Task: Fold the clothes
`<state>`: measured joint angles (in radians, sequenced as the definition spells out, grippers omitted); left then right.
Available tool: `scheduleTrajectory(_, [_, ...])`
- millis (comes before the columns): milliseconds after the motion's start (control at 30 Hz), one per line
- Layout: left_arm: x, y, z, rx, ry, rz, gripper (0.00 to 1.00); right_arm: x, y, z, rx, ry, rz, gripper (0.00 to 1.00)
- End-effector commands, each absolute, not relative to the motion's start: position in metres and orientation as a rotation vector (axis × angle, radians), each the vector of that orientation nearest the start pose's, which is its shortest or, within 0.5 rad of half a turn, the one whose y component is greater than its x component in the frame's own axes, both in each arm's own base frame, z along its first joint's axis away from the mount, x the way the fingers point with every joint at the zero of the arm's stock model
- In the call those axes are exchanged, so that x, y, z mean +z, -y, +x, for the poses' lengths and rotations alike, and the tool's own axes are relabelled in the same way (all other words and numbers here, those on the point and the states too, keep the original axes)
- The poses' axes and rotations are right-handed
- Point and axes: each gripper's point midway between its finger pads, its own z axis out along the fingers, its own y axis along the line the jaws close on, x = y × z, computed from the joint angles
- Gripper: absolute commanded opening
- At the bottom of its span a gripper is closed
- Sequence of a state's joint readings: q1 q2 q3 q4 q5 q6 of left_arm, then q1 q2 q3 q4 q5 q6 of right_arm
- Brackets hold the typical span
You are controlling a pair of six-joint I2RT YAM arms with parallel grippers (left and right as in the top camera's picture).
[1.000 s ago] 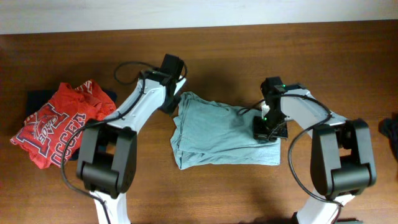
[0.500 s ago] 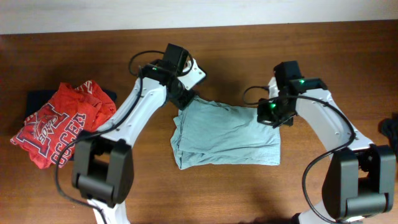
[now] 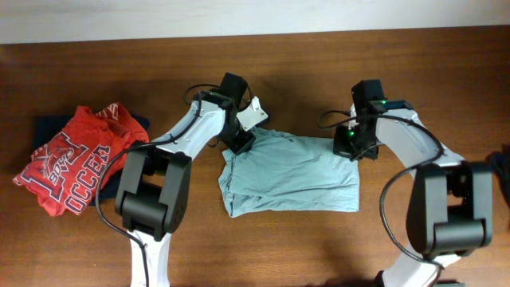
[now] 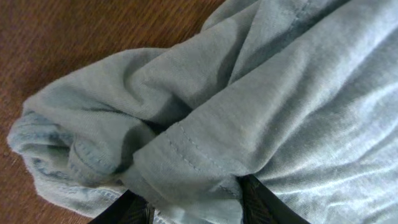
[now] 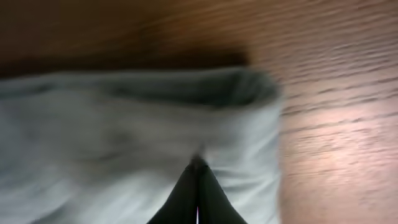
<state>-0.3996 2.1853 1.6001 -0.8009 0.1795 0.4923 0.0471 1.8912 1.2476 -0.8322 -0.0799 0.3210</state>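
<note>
The pale grey-teal T-shirt (image 3: 291, 175) lies folded into a rough rectangle at the table's middle. My left gripper (image 3: 239, 142) is at its far left corner. In the left wrist view a thick bunched fold of the T-shirt (image 4: 280, 93) sits between the left gripper's fingers (image 4: 193, 208). My right gripper (image 3: 351, 147) is at the far right corner. In the right wrist view its fingers (image 5: 198, 165) are pressed together and empty, over the T-shirt (image 5: 124, 124) near its right edge.
A crumpled red printed shirt (image 3: 68, 163) lies at the left on a dark navy garment (image 3: 48, 125). A dark object (image 3: 500, 167) shows at the right edge. Bare wood tabletop (image 3: 287, 247) surrounds the T-shirt.
The right gripper moved from the T-shirt's right side up to its far right corner. The left gripper rose to the right, then came down onto the far left corner. The T-shirt's far edge straightened.
</note>
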Motion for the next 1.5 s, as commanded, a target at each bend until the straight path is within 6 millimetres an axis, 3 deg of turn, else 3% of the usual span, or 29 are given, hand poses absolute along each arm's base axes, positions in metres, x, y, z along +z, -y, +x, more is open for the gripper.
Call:
scheduleTrajectory(0, [-0.014, 0.186, 0.406, -0.101, -2.729, 1.243, 0.44, 0.006, -0.002, 0.362, -0.093, -3.004, 0.514, 0.04])
scheduleTrajectory(233, [-0.015, 0.164, 0.409, 0.012, -2.804, 1.137, 0.44, 0.007, 0.033, 0.362, -0.402, -2.951, 0.514, 0.04])
scheduleTrajectory(500, [-0.007, 0.155, 0.419, 0.037, -2.827, 1.023, 0.45, 0.026, 0.028, 0.362, -0.366, -2.990, 0.485, 0.04])
scheduleTrajectory(633, [0.022, 0.159, 0.425, 0.029, -2.805, 1.005, 0.58, 0.061, 0.007, 0.370, -0.176, -3.000, 0.389, 0.04])
scheduleTrajectory(733, [0.055, 0.163, 0.435, 0.022, -2.770, 0.950, 0.60, 0.089, -0.020, 0.370, 0.060, -3.009, 0.276, 0.04])
scheduleTrajectory(867, [0.082, 0.168, 0.445, 0.017, -2.707, 0.928, 0.64, 0.101, -0.050, 0.355, 0.322, -3.054, 0.208, 0.04])
scheduleTrajectory(967, [0.078, 0.173, 0.442, -0.036, -2.707, 0.950, 0.64, 0.095, -0.059, 0.339, 0.385, -3.121, 0.195, 0.04])
scheduleTrajectory(1133, [0.056, 0.192, 0.420, -0.218, -2.683, 1.145, 0.63, 0.069, -0.071, 0.315, 0.387, -3.195, 0.091, 0.04])
scheduleTrajectory(1267, [0.036, 0.190, 0.415, -0.214, -2.677, 1.182, 0.62, 0.036, -0.082, 0.300, 0.390, -3.205, 0.020, 0.04])
scheduleTrajectory(1467, [0.007, 0.171, 0.418, -0.061, -2.689, 1.165, 0.63, 0.001, -0.074, 0.284, 0.333, -3.208, 0.035, 0.04])
